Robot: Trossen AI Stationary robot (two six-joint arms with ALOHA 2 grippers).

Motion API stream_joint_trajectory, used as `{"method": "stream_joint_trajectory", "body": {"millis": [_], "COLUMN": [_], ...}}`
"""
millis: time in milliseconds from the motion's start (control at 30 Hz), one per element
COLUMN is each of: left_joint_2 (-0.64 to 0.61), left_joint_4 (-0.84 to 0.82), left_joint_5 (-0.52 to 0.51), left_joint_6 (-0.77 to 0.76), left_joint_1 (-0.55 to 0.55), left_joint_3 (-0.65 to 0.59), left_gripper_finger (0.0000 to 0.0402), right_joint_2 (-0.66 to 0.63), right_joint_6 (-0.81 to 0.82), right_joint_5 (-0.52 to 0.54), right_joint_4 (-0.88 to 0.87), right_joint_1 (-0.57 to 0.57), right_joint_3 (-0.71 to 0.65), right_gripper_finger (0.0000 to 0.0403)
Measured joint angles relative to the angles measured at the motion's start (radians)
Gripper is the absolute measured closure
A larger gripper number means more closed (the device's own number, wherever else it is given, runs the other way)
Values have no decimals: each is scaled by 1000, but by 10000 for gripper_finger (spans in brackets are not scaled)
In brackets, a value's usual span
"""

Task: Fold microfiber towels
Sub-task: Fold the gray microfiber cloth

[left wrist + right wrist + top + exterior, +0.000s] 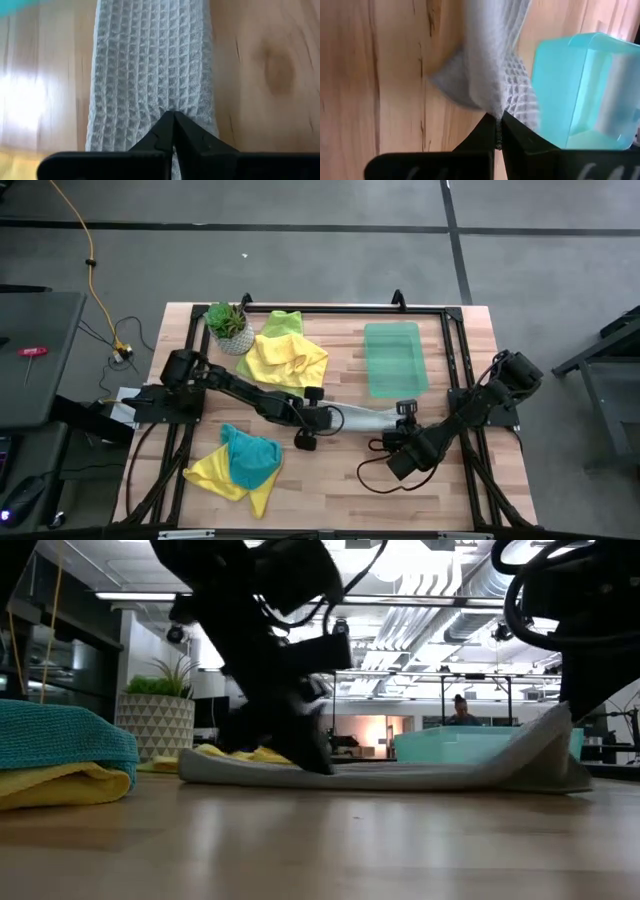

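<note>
The left gripper (173, 131) is shut over the middle, and the right gripper (498, 131) pinches one end, of the grey waffle-weave microfiber towel (362, 419) stretched mid-surface on the wooden surface (330, 480), its right end seemingly lifted.

we lose the grey towel (362, 419) ends under both arms; at nine o'clock the yellow towel (50, 785) is cropped.
</note>
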Motion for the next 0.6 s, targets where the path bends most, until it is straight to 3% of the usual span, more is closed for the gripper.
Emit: {"method": "stream_joint_trajectory", "body": {"millis": [167, 600], "left_joint_2": [-22, -28], "left_joint_4": [-61, -59], "left_joint_5": [-26, -28], "left_joint_6": [-32, -50], "left_joint_1": [-26, -37], "left_joint_3": [-2, -2], "left_gripper_finger": [401, 401], "right_joint_2": [0, 0], "right_joint_6": [13, 266], "right_joint_5": [5, -9], "right_joint_4": [4, -59], "right_joint_1": [0, 58], "right_joint_3": [0, 46], "right_gripper_finger": [403, 395]}}
